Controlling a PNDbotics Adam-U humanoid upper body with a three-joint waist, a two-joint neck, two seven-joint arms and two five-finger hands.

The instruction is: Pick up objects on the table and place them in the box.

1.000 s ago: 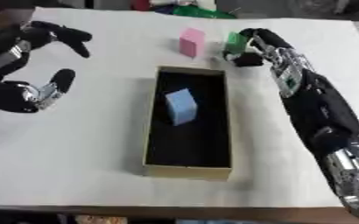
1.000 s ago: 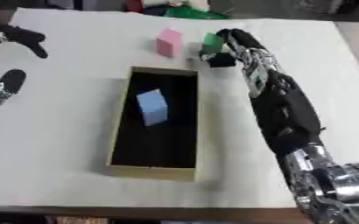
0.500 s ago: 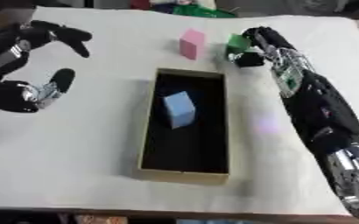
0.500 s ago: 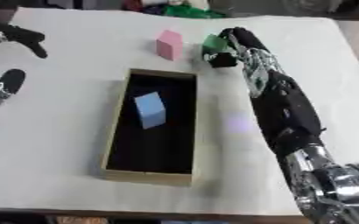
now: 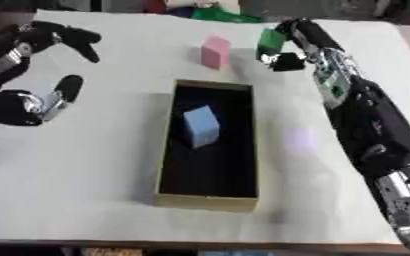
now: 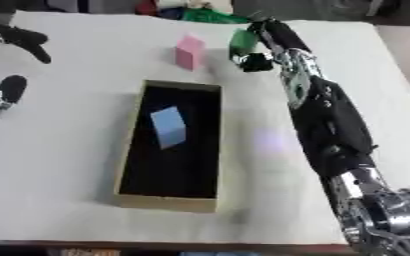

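Note:
A shallow cardboard box [image 5: 168, 198] with a black inside lies mid-table, and a light blue block [image 5: 201, 125] stands in it. A pink block [image 5: 215, 51] stands on the table beyond the box's far end. To its right is a green block [image 5: 271, 39], and my right hand [image 5: 298, 44] has its fingers and thumb curled round it, at the far right of the table. My left hand [image 5: 33, 75] hovers open at the left, away from the blocks.
The white table [image 5: 86, 190] reaches to the near edge. Green and other coloured things [image 5: 217, 12] lie beyond the far edge. My right forearm [image 5: 366, 120] stretches along the table's right side.
The whole picture has shifted a little, so the camera moved. My right hand stays on the green block, which seems slightly raised. My left hand has hardly moved.

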